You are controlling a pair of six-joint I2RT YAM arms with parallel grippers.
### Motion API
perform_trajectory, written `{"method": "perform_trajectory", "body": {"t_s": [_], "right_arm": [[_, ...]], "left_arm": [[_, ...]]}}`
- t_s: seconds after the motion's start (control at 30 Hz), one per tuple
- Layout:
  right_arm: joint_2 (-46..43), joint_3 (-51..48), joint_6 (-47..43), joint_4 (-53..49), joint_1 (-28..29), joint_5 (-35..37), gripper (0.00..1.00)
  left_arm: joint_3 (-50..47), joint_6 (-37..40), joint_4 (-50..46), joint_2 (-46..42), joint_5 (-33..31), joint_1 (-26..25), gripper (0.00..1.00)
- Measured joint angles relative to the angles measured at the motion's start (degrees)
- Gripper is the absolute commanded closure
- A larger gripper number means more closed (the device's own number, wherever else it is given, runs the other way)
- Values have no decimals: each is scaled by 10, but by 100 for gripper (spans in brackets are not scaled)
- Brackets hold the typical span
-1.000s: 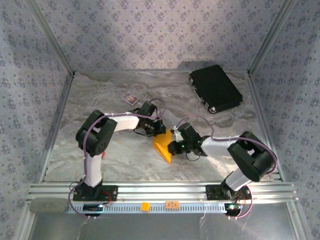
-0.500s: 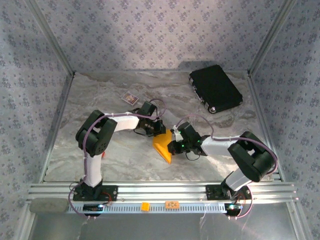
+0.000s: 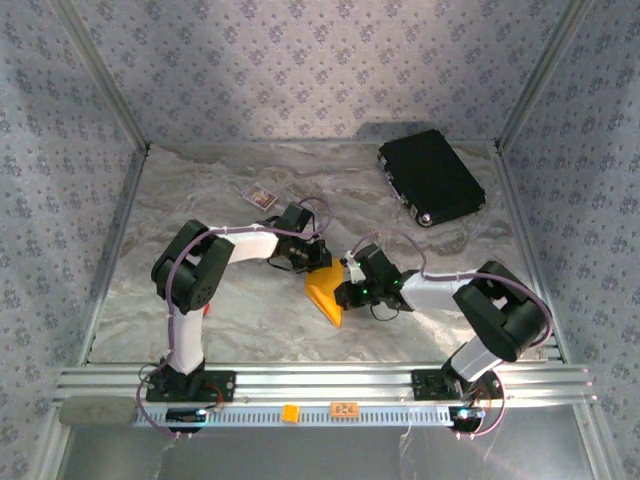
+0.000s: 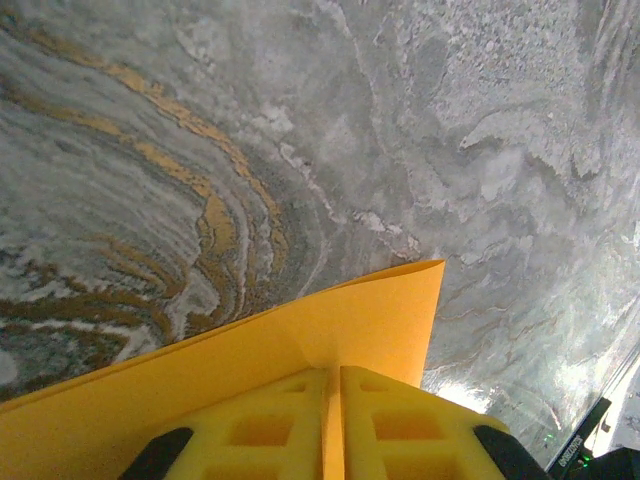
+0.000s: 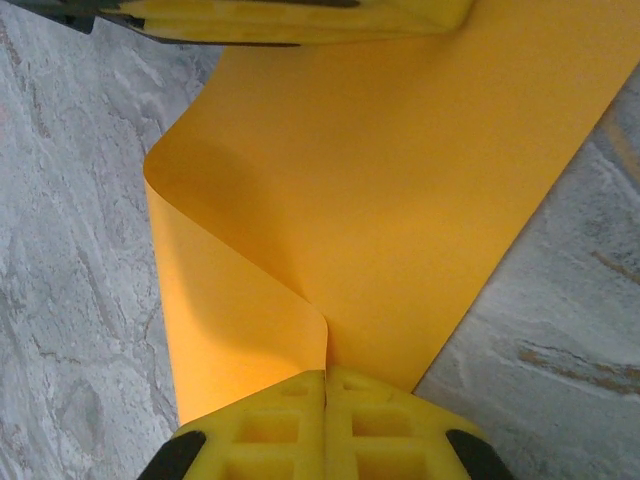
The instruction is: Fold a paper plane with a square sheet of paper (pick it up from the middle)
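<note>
Two end effectors of mine had hold of the thin orange-yellow square sheet of paper point(image 3: 325, 296) near the middle of the tabletop point(image 3: 200, 200), a little toward its near edge. My left end effector point(image 4: 333, 425) was clenched on one edge of it. My right end effector point(image 5: 327, 425) was pinched shut on a soft loop of it, so the sheet curled over itself with no sharp crease that I could see. I judged this an early fold, with the plane far from made. The next move would call for bringing the edges level and pressing the bend flat against the tabletop without tearing it. The surface was grey and marbled with ochre veins, walled by pale patterned panels. A black rectangular case point(image 3: 432, 178) lay toward the far right corner, well apart.
</note>
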Motion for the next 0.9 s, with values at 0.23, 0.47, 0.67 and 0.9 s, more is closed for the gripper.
{"method": "perform_trajectory", "body": {"t_s": [0.23,0.47,0.67,0.9], "right_arm": [[5,1,0,8,0,-2,99],[6,3,0,8,0,-2,100],[7,4,0,7,0,-2,100],[8,5,0,7,0,-2,100]], "left_arm": [[11,4,-17,-2,-7,0,79],[-5,1,-29,-75,-46,0,74],[-111,-49,32,-203,-63,-3,95],[-247,-139,120,-260,-72,-42,100]]}}
